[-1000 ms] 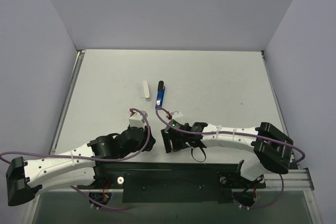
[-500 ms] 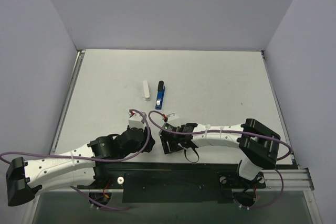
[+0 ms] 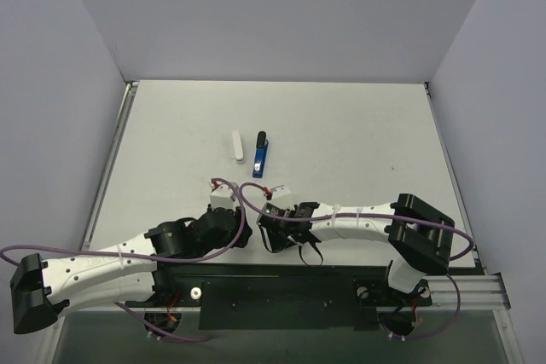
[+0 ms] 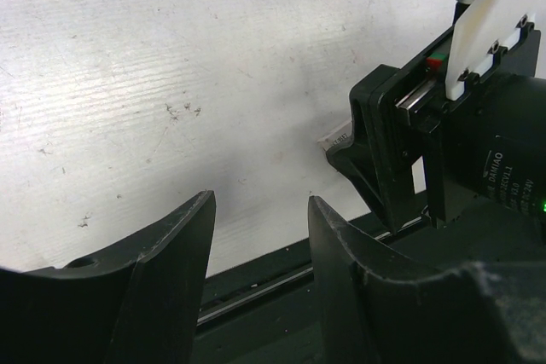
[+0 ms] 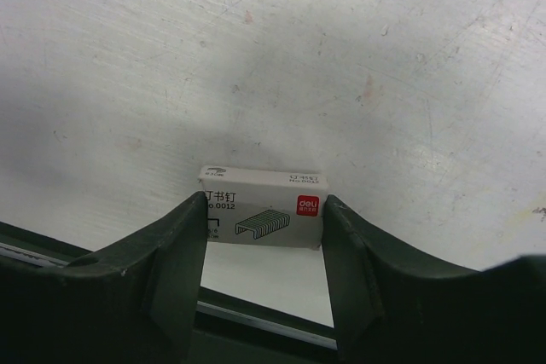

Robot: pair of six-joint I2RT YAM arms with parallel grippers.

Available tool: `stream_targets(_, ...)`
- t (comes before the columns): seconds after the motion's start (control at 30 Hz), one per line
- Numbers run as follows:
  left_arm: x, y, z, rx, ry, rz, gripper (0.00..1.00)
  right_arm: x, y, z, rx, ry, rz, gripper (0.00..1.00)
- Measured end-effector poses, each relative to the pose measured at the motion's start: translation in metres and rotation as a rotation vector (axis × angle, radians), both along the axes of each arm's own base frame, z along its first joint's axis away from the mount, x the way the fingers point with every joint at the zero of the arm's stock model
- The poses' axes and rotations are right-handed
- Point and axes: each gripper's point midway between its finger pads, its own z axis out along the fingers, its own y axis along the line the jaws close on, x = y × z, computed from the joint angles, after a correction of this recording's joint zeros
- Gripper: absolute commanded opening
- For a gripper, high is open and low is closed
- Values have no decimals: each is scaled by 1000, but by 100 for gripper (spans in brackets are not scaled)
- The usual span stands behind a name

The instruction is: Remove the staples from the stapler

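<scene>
The small blue stapler (image 3: 260, 154) with a black end lies on the table, far from both grippers. It is out of both wrist views. My right gripper (image 3: 273, 234) is low near the table's front edge. In the right wrist view its fingers (image 5: 261, 210) stand against both ends of a small white staple box (image 5: 261, 207) with a red logo. My left gripper (image 3: 240, 229) sits just left of it, and its jaws (image 4: 260, 210) are open and empty above bare table.
A plain white bar (image 3: 238, 146) lies just left of the stapler. The black front rail (image 5: 256, 317) runs right below both grippers. The right gripper's black body (image 4: 452, 142) fills the right of the left wrist view, close by.
My right arm has moved left along the front edge, closer to the left gripper. The left arm, stapler and white bar have stayed put.
</scene>
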Motion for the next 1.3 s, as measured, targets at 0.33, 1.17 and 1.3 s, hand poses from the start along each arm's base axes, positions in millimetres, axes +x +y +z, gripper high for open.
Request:
stream_targets(0.33,0,0,-1,3,1,0,57,4,-4,4,-25,-28,-8,68)
stream_targets(1.17,17,5,36,37,-101,29,86,64,-49,108,102,-263,-103,97)
stream_targets(1.3,22,4,53,32,-129,31,86,77,-69,124,96,-303,-137,99)
